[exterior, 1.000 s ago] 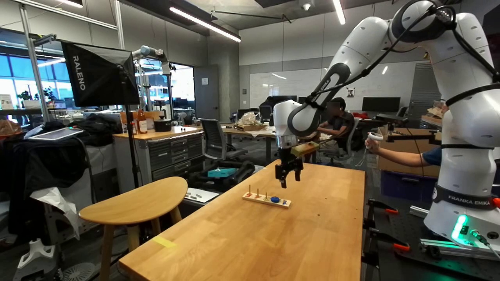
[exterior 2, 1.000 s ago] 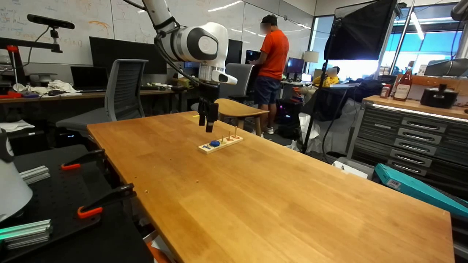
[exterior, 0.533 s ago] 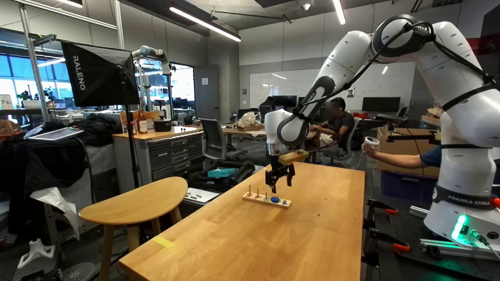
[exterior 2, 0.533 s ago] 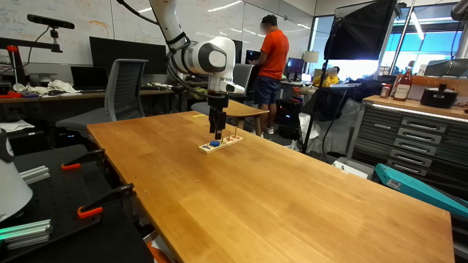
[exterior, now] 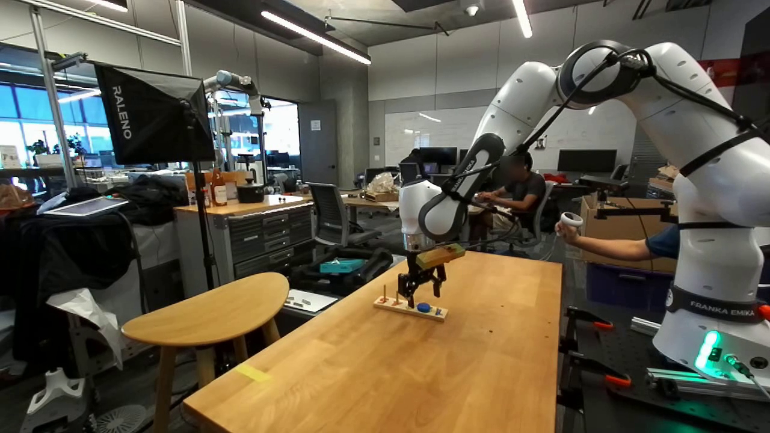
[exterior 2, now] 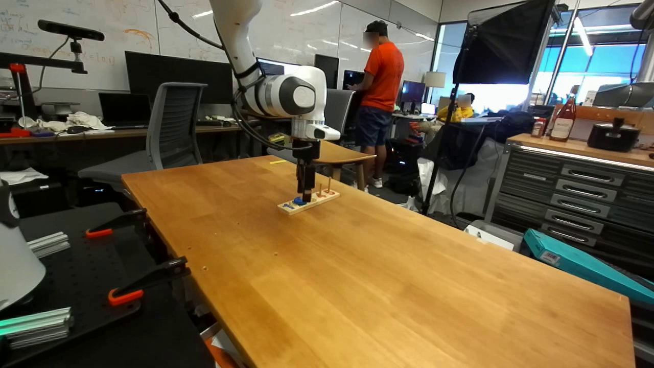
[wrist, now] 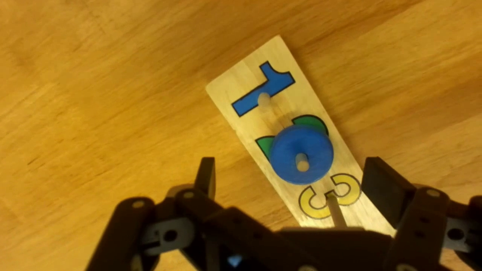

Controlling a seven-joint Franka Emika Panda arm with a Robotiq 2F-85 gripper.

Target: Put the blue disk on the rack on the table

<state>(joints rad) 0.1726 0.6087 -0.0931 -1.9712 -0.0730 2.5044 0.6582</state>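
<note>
Wrist view: the pincer (wrist: 292, 175) points down over the rack (wrist: 248, 125), spread wide, empty.

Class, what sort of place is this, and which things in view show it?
Most likely a robotics lab: there is a jointed robot arm, a softbox light, and a whiteboard with writing.

On my feeds I see the round blue disk (wrist: 288, 152) lying flat around the second peg (wrist: 302, 164) from one end of the pale, strip-shaped wooden rack (wrist: 258, 124), which rests on the long light-brown desk (exterior 2: 368, 255).
</note>
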